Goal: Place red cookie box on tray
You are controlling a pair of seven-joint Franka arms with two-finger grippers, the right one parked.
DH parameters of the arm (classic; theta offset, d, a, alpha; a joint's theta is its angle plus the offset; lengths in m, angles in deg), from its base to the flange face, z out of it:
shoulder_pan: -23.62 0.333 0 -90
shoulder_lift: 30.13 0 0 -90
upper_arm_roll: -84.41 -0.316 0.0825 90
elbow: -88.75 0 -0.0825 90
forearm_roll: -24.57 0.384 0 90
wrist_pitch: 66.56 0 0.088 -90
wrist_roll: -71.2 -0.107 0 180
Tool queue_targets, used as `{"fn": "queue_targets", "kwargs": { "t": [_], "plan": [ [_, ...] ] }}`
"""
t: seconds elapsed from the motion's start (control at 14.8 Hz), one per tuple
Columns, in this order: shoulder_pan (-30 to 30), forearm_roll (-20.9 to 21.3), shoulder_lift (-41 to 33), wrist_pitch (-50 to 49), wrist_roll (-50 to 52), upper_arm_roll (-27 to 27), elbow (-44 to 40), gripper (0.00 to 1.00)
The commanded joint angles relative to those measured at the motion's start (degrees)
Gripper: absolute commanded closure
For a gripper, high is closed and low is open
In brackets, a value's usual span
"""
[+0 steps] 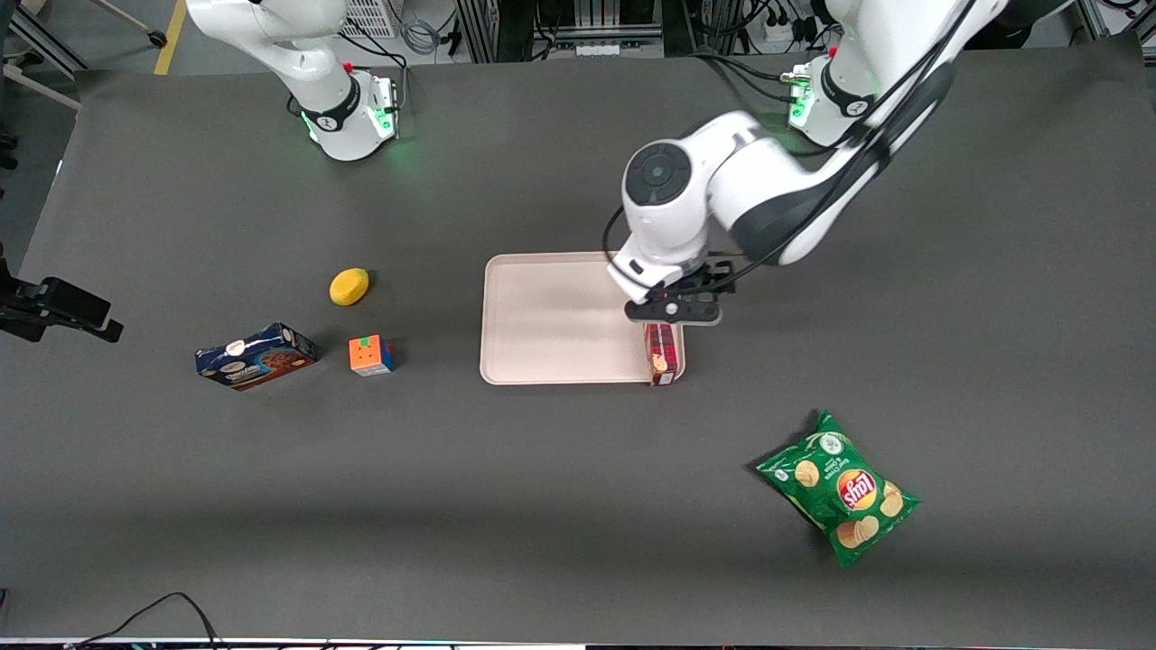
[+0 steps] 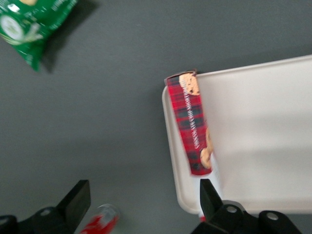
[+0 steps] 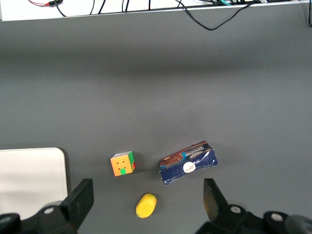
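Observation:
The red cookie box (image 1: pixel 662 354) (image 2: pixel 190 124), a slim dark-red plaid carton with cookie pictures, lies flat on the tray (image 1: pixel 551 316) (image 2: pixel 258 126). It runs along the rim of the short side nearest the working arm, and one end reaches the tray corner nearer the front camera. My gripper (image 1: pixel 673 311) (image 2: pixel 144 200) hovers above the box's other end and that rim. It is open, its black fingers (image 2: pixel 78 200) are spread wide, and nothing is held between them. The arm's wrist covers part of the box in the front view.
A red bottle (image 2: pixel 100 222) lies on the table just off the tray, below the gripper. A green chips bag (image 1: pixel 838 487) (image 2: pixel 29 24) lies nearer the front camera. A blue cookie box (image 1: pixel 256 356), a colour cube (image 1: pixel 371 355) and a yellow lemon (image 1: pixel 349 286) lie toward the parked arm's end.

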Motion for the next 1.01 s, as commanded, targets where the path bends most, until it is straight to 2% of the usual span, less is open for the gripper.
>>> {"fn": "queue_targets", "kwargs": {
  "t": [0.0,0.07,0.13,0.27,0.34,0.54,0.61,0.81,0.94],
  "plan": [
    [1.6,-7.4,-7.9,-11.4,-17.3,-2.2,-7.9,0.0],
    [2.0,-9.1,-10.9,-12.3,-20.9,-4.0,-8.5,0.0],
    [1.9,-12.8,-14.1,-12.4,-24.9,-7.7,-8.6,0.0],
    [0.8,-22.4,-21.3,-12.2,-34.4,-18.8,-8.1,0.0],
    [-0.5,-24.8,-23.3,-12.2,-39.9,-24.1,-7.9,0.0],
    [-8.1,-26.0,-25.7,-11.7,-43.8,-38.9,-6.2,0.0],
    [-9.4,-27.9,-26.5,-11.0,-44.2,-42.3,-4.9,0.0],
    [-9.5,-28.9,-31.1,-1.9,-44.4,-44.8,5.5,0.0],
    [-9.3,-29.3,-31.9,-0.1,-44.1,-45.2,8.0,0.0]
  ]
}}
